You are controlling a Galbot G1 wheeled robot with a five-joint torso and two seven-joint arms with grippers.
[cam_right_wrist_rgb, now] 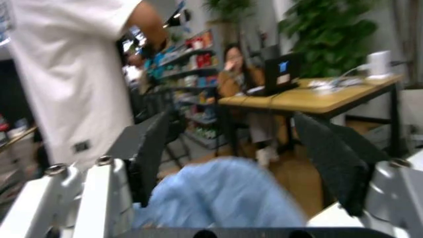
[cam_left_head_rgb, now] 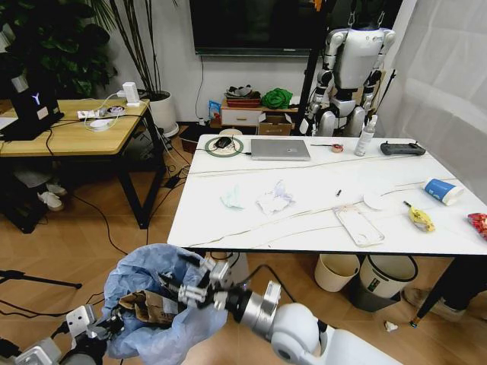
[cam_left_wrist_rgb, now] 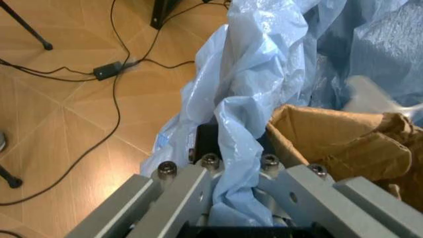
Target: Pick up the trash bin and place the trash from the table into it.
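Head view, lower left of the frame: the left gripper (cam_left_head_rgb: pixel 103 327) clamps the baggy liner of the trash bin (cam_left_head_rgb: pixel 152 293), holding it off the floor in front of the table (cam_left_head_rgb: pixel 251 220). Its wrist view shows the fingers (cam_left_wrist_rgb: pixel 198 183) pinched on bunched blue plastic, with a brown cardboard piece (cam_left_wrist_rgb: pixel 337 144) already lying inside. The right gripper (cam_left_head_rgb: pixel 190 291) hovers at the bin's mouth, jaws spread and empty. Farther up, tissues (cam_left_head_rgb: pixel 272 199), a clear plastic tray (cam_left_head_rgb: pixel 359 226), a yellow wrapper (cam_left_head_rgb: pixel 419 218), a blue paper cup (cam_left_head_rgb: pixel 442 190) and a red item (cam_left_head_rgb: pixel 479 223) at the right edge wait on the marble top. My worry: the hold is on thin film alone, so added weight could slip or tear it and drop the bin.
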